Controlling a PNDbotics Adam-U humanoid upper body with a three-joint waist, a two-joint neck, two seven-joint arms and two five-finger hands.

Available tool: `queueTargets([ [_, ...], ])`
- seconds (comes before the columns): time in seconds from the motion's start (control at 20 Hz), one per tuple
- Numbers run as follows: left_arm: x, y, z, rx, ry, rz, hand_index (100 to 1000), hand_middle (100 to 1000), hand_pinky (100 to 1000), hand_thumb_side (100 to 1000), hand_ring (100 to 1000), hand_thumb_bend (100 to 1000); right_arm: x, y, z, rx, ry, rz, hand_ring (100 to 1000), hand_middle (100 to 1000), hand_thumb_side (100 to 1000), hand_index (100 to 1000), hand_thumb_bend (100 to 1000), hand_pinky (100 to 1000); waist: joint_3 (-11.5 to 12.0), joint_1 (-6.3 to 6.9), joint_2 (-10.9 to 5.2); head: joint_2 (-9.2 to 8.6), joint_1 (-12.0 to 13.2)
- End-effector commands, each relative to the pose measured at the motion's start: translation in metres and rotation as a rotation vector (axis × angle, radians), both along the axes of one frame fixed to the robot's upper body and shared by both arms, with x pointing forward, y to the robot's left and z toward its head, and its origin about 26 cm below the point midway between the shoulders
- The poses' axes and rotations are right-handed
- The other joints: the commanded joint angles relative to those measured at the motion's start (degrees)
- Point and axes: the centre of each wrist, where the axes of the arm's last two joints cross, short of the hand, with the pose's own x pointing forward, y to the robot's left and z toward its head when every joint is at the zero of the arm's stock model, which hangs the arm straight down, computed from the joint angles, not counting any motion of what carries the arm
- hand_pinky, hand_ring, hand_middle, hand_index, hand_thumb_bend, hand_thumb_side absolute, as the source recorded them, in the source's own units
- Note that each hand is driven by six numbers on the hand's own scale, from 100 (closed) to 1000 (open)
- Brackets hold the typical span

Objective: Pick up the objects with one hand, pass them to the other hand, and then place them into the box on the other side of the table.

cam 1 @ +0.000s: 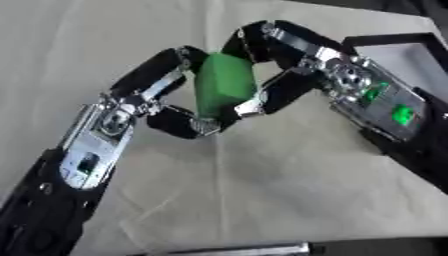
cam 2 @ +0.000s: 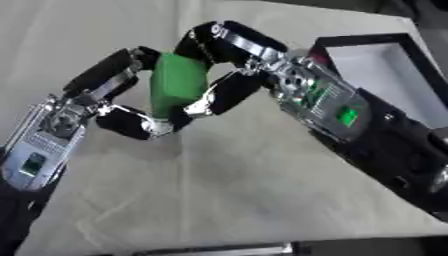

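A green block (cam 1: 224,83) hangs upright above the table's middle, held between both hands. My left hand (cam 1: 140,102) comes in from the lower left, with its fingers over the block's top left and its thumb under the lower end. My right hand (cam 1: 293,65) reaches in from the right, its fingers curled over the block's top and its thumb pressed to the lower right side. A black box (cam 2: 398,42) with a pale inside stands at the right edge, behind my right forearm.
A beige cloth (cam 1: 262,175) with creases covers the table. A metal bar (cam 1: 254,248) lies along the front edge. The box's near right corner is cut off by the view's edge.
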Motion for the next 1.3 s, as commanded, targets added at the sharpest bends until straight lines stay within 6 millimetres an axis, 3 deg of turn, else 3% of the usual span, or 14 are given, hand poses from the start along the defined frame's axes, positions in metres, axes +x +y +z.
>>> queueTargets([
  [0.05,-0.003,-0.005,0.005,-0.009,-0.026,-0.006,626,595,758,311,613,100,-0.001,-0.003,0.009,0.006,-0.026,-0.010,516,324,100,442,650,588,-0.2,-0.06,-0.37,0.23,-0.2],
  [0.1,-0.003,-0.005,0.005,-0.010,-0.028,-0.002,659,613,763,306,626,100,-0.001,-0.003,0.009,0.006,-0.025,-0.010,516,324,100,441,651,588,-0.2,-0.08,-0.41,0.25,-0.1],
  [0.25,-0.002,-0.004,0.004,-0.013,-0.034,0.020,734,664,780,407,673,100,-0.001,-0.004,0.009,0.009,-0.027,-0.013,514,323,100,440,652,587,-0.3,-0.08,-0.56,0.25,0.1],
  [0.45,-0.002,-0.004,0.001,-0.017,-0.033,0.035,759,691,789,611,698,100,-0.001,-0.005,0.009,0.011,-0.025,-0.013,511,324,100,441,650,583,-0.4,0.08,-0.92,0.32,0.2],
  [0.55,-0.001,-0.003,-0.001,-0.017,-0.027,0.043,765,698,791,667,707,135,-0.001,-0.006,0.009,0.012,-0.028,-0.020,508,323,100,440,650,580,-0.6,0.18,-1.12,0.33,0.2],
  [0.9,0.000,-0.003,-0.006,0.007,-0.032,0.041,772,706,797,719,725,304,-0.001,-0.009,0.010,0.024,-0.027,-0.035,504,323,100,440,652,573,-0.8,0.80,-1.28,0.33,0.0],
  [1.3,0.000,-0.002,-0.008,0.037,-0.052,0.040,774,712,795,603,733,383,-0.001,-0.014,0.013,0.032,-0.043,-0.056,503,322,100,437,655,571,-1.2,1.01,-1.37,0.33,-0.2],
])
